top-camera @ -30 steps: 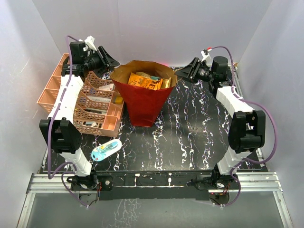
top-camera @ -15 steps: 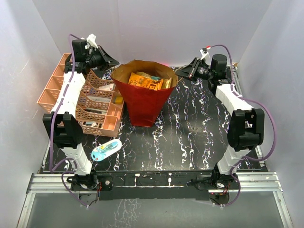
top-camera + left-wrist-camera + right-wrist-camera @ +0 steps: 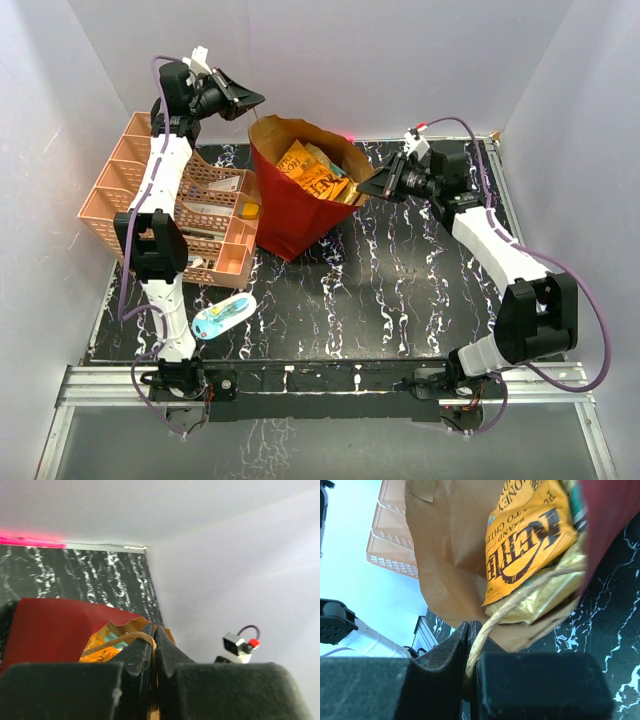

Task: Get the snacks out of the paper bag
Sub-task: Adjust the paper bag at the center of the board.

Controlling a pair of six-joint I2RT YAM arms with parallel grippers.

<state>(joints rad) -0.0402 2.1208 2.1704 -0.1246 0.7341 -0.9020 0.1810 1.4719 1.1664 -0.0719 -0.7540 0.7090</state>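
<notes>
At the near edge of the table, the blue-white blister pack (image 3: 222,315) lay where it had been a second before, and the pink basket (image 3: 105,205) behind it had not shifted. Further in, our right gripper (image 3: 374,188) had come inward, its jaws pressed together on the right handle (image 3: 520,597), with the twine running straight into the pinch. Between the arms, the paper bag (image 3: 290,215), upright half a second earlier, now leaned with its mouth tipped toward the right arm. The snacks were all inside it, and the orange chip bag (image 3: 527,542) lay against the lowered lip. At the far side our left gripper (image 3: 252,100) had risen well above the rim, closed tight on the left handle (image 3: 117,640). We judged that nothing had been taken out yet. The lift and pull had only tilted the bag, which should ease a reach inside, though both grippers were occupied.
</notes>
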